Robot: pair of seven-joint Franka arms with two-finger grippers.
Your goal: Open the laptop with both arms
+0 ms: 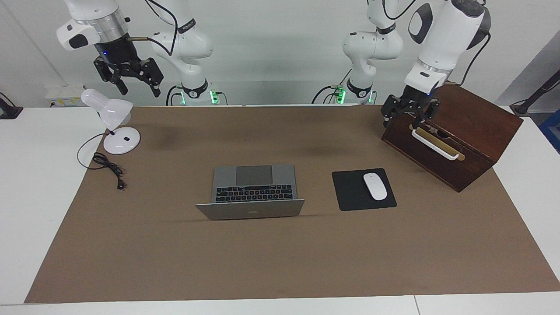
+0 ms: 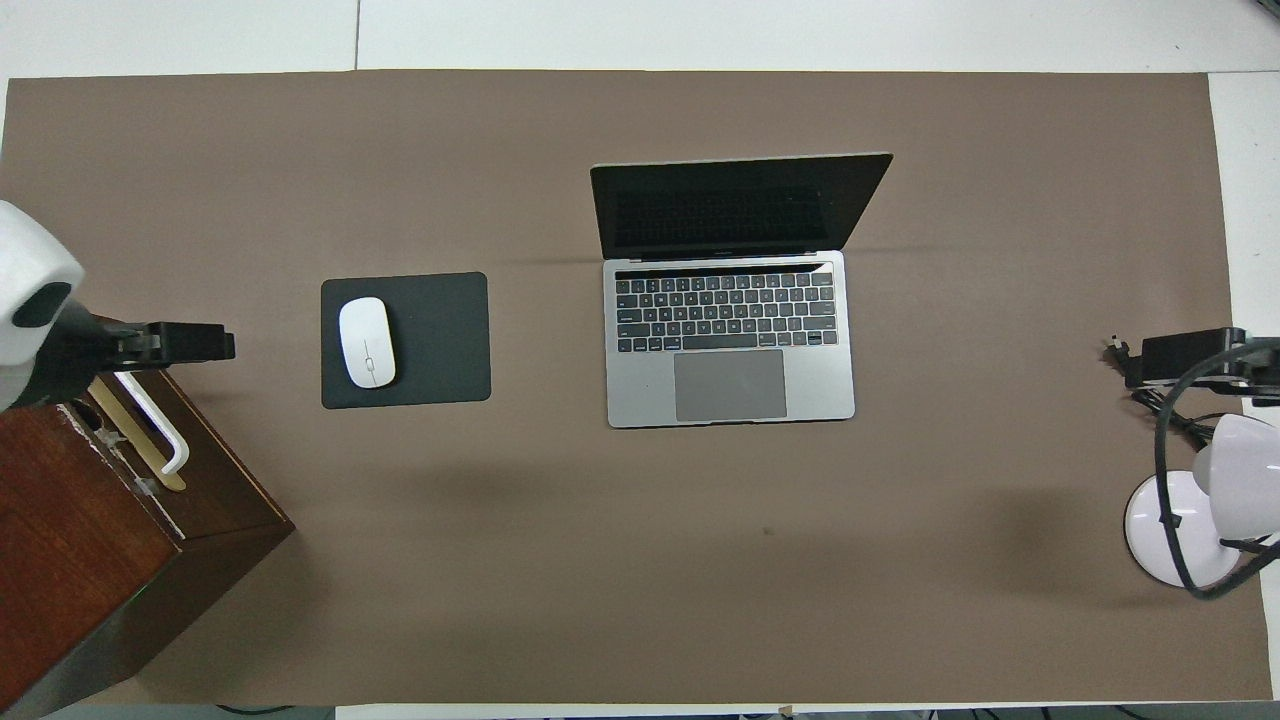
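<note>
The silver-grey laptop [image 1: 253, 186] [image 2: 730, 340] sits on the middle of the brown mat with its lid raised. Its dark screen faces the robots, and its black keys and grey trackpad show. My left gripper [image 1: 407, 117] [image 2: 185, 344] hangs open over the top edge of the wooden box at the left arm's end of the table, with nothing between its fingers. My right gripper [image 1: 139, 89] [image 2: 1185, 356] is raised high over the white desk lamp at the right arm's end, also open with nothing in it. Both grippers are well away from the laptop.
A brown wooden box [image 1: 463, 131] [image 2: 90, 540] with a white handle [image 1: 435, 145] stands at the left arm's end. A black mouse pad [image 1: 350, 192] [image 2: 440, 340] with a white mouse [image 1: 375, 186] lies between box and laptop. A white lamp [image 1: 111, 111] [image 2: 1240, 480] and its black cable [image 1: 109, 168] stand at the right arm's end.
</note>
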